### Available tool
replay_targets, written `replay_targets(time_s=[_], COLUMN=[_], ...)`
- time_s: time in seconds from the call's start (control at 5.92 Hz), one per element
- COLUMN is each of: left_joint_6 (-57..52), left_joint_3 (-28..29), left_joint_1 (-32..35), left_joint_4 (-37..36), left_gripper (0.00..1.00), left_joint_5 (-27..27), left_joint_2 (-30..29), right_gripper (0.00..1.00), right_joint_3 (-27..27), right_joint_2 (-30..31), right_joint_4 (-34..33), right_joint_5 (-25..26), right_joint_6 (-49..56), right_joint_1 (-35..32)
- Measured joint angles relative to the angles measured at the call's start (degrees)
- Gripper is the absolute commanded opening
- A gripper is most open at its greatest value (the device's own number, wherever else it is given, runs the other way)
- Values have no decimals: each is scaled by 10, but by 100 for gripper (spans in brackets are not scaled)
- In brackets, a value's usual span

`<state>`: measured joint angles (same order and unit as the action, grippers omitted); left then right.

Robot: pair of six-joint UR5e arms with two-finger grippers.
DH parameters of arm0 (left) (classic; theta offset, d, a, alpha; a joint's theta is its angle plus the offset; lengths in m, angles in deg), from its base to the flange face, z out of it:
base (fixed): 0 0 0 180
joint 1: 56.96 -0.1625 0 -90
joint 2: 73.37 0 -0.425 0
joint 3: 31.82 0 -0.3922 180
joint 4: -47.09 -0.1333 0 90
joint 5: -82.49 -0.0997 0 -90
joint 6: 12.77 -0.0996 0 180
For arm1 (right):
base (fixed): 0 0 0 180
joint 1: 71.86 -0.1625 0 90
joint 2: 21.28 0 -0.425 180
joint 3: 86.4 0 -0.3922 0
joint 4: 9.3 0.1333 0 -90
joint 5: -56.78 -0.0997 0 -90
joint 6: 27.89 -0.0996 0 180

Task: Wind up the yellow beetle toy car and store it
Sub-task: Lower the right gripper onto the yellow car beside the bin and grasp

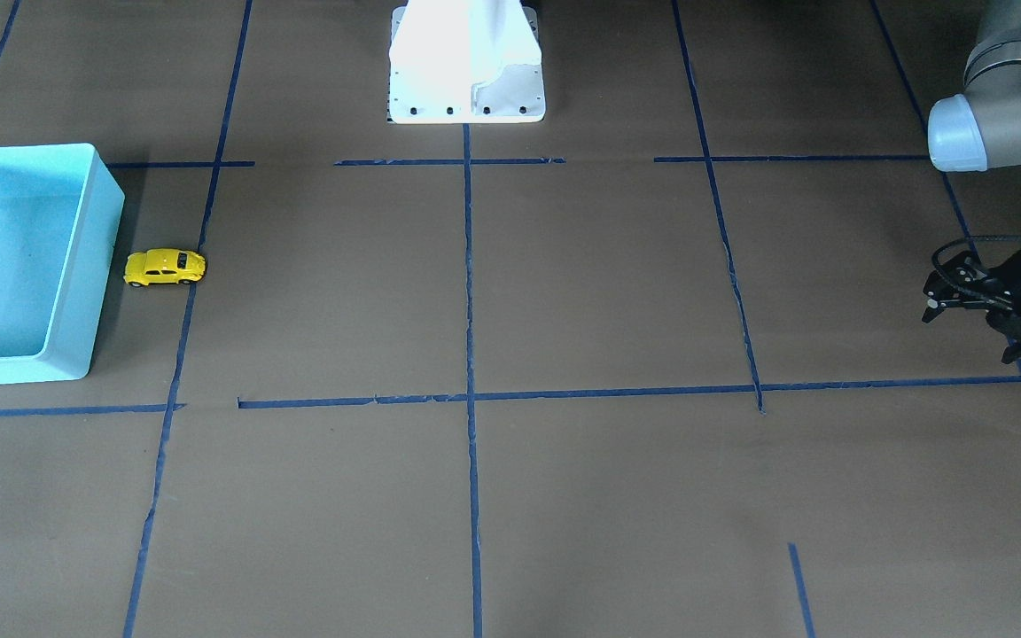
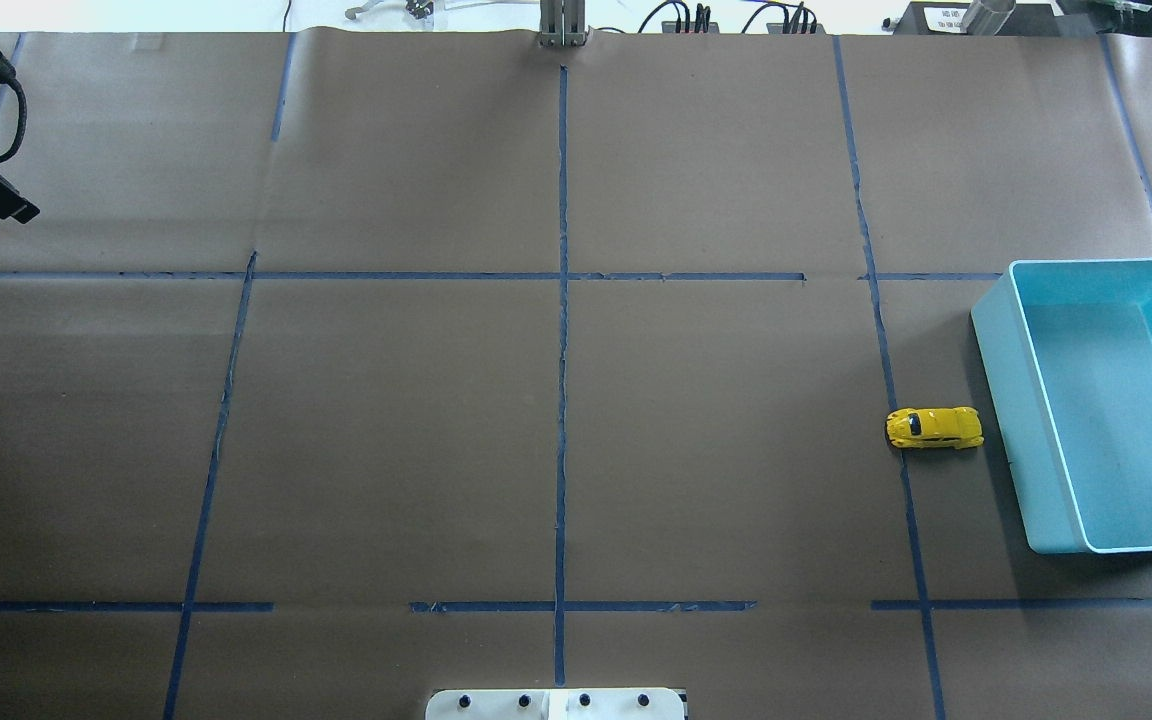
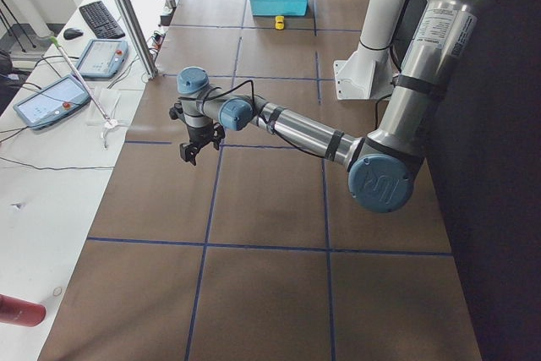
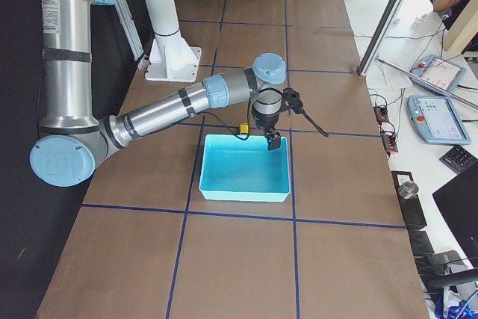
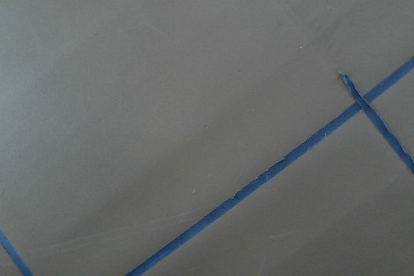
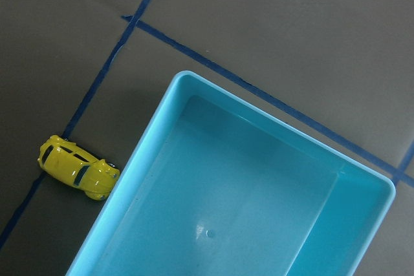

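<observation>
Car (image 2: 934,428): yellow, on its wheels on the counter (image 2: 386,450), just beside the outer long wall of the bin (image 2: 998,370) but not touching it. One end sits over a blue tape line (image 2: 881,330). The bin holds nothing visible.

Right gripper (image 4: 273,142): hangs above the bin. The jaws are apart. It grips nothing.

Left gripper (image 1: 929,301): well apart from the car, at the far end of the counter. The jaws appear apart and hold nothing.

Step in hand, as judged: reach and grasp, winding not begun. The right arm is the nearer. Best to shift off the bin, come down over the roof and close across the car's long sides, which keeps both fingers off the bin wall. Wheels should stay pressed on the counter for the pull-back.

Writing: none legible. A label on the left arm's (image 3: 423,48) upper segment is too small to read.
</observation>
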<state>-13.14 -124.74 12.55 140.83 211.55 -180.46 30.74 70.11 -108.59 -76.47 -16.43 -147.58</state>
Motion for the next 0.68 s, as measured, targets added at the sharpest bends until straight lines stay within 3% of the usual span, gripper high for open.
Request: replay_targets(time_s=[0.34, 0.68], left_joint_6=[162, 212], left_joint_3=[-50, -110], left_joint_1=[0, 14], left_joint_4=[4, 9], left_gripper=[100, 100], left_joint_5=[35, 43], left_joint_2=[57, 173], right_gripper=[100, 100], right_joint_3=[4, 6], right_joint_2=[-34, -61], right_joint_4=[0, 1], right_joint_5=[40, 71], right_joint_6=[127, 197], right_joint_1=[83, 156])
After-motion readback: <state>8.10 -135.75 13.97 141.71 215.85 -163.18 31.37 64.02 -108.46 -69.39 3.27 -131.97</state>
